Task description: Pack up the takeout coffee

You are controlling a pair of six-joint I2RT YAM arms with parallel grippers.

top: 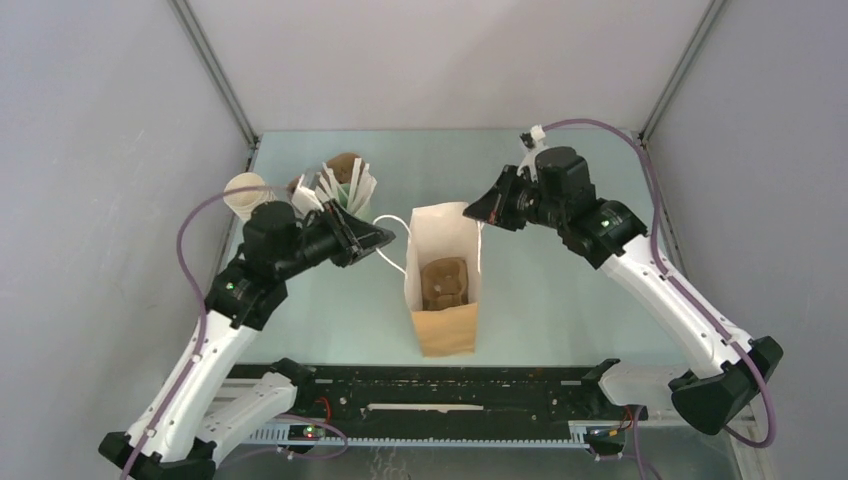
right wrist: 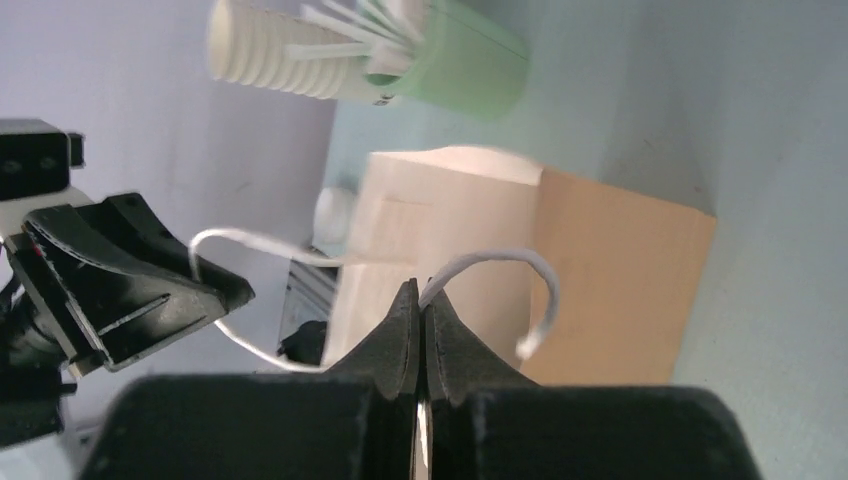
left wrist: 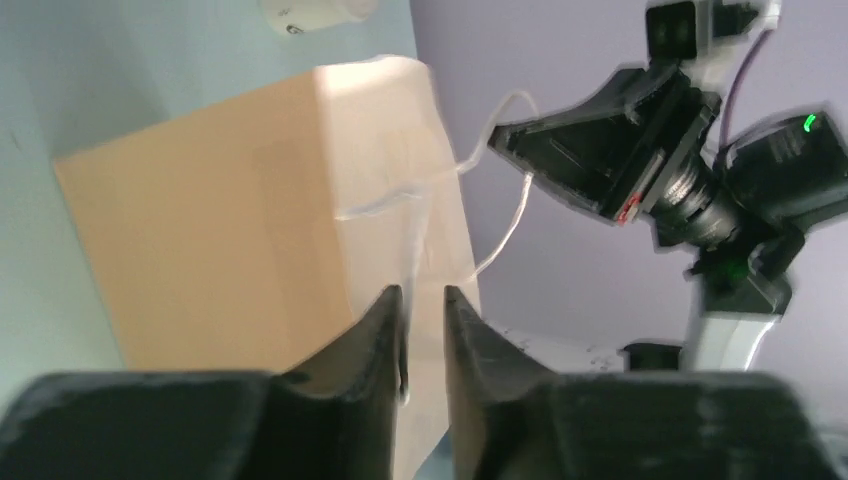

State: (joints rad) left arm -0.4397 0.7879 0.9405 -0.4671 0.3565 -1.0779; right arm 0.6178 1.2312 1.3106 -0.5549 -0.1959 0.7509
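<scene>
A paper bag [top: 445, 335] stands open at the table's middle, white inside and tan outside; it also shows in the left wrist view [left wrist: 220, 230] and the right wrist view [right wrist: 620, 280]. A brown shape [top: 445, 283] lies at its bottom. I cannot make out the small cream coffee cup in any view. My right gripper [top: 480, 212] [right wrist: 421, 290] is shut on the bag's white cord handle [right wrist: 500, 258] at the right rim. My left gripper [top: 388, 238] [left wrist: 423, 292] hangs just left of the bag's rim, its jaws a narrow gap apart with the bag's other handle between them. The other handle [top: 390, 262] loops out to my left gripper.
A tall stack of cream cups [top: 245, 195] [right wrist: 270, 55] and a pale green cup of white sticks [top: 340, 190] [right wrist: 470, 65] stand at the back left, with brown items [top: 345, 165] behind them. A black rail [top: 450, 390] runs along the near edge.
</scene>
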